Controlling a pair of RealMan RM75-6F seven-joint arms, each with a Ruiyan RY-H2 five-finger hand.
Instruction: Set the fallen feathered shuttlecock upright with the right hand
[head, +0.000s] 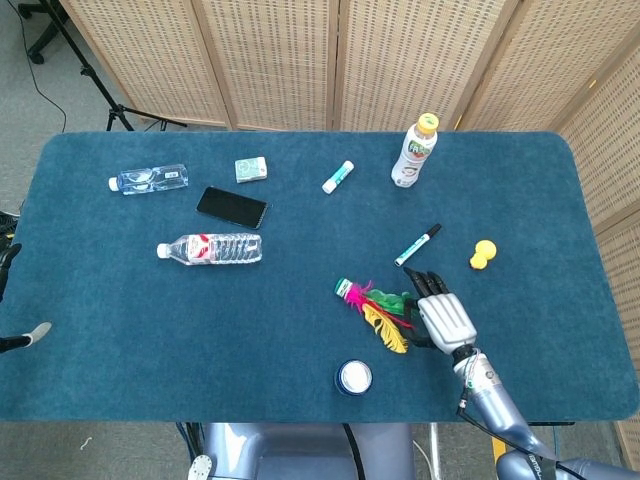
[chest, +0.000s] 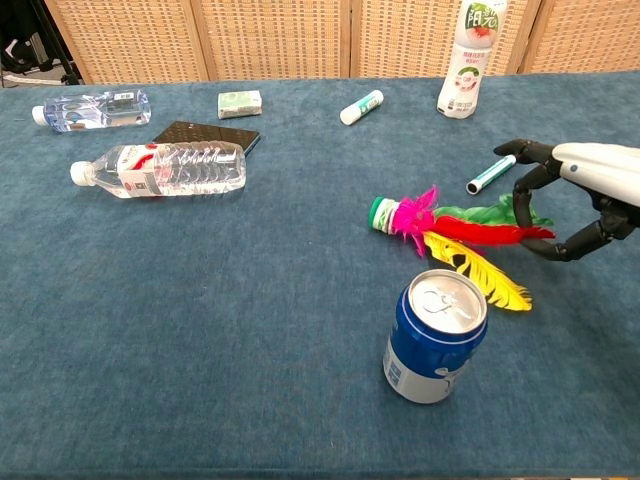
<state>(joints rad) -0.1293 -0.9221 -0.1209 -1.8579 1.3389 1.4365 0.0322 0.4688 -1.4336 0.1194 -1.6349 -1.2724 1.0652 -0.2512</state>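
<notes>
So the feathered shuttlecock (chest: 445, 232) is lying on its side on the blue bench (chest: 200, 330), a bit right of center and toward the near edge. Its green-and-white base points left, and the pink, red, green and yellow feathers fan out to the right. The yellow feather slants down toward the blue can (chest: 434, 335), which stands upright just in front of it.

The right robot hand (chest: 585, 195) is right at the feather tips, fingers (chest: 530, 180) curled over the top of the green and red feathers and the thumb hooked in from below. It looks like the red feather tip sits between them, but I honestly can't tell from either view whether it's actually pinching anything or just cupped around the ends. In the head view, that hand (head: 442, 318) sits directly right of the feathers.

The left robot hand just shows at the far left edge of the head view.

Other stuff on the bench: a marker (chest: 491, 173) just behind the right hand, a drink bottle (chest: 471, 57) standing at the back, a small white tube (chest: 361, 107), a phone (chest: 205, 135), a green box (chest: 240, 103), two clear water bottles on their sides (chest: 160, 167) (chest: 90, 108), and a little yellow thing (head: 483, 254) off to the right.
</notes>
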